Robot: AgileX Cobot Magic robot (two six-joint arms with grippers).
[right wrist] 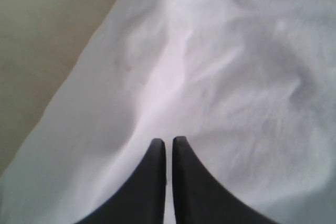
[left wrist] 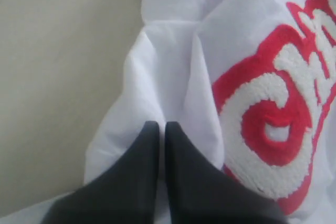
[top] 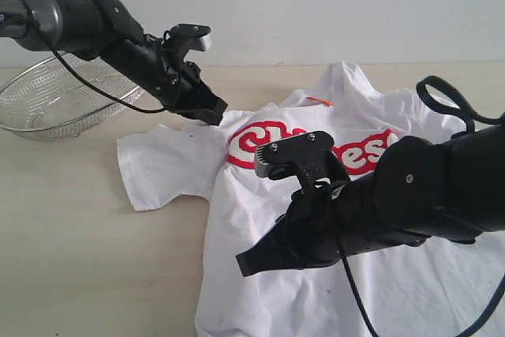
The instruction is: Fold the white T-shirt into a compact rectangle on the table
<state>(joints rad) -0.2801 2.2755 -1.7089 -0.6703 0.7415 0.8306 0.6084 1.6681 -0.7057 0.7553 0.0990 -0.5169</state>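
Exterior view adds mesh basket, wrist cams close on T-shirt

Plain pale bluish-white wall behind, no texture visible. Beige matte table fills the rest, meeting the wall at a straight line. Light soft and even; wire-mesh basket sits far left near the wall.

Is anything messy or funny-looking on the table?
The white T-shirt looks rumpled, not smooth. Wrinkles run across its body, and the cloth bunches into folds where the sleeve joins it. Nothing looks spilled or torn.
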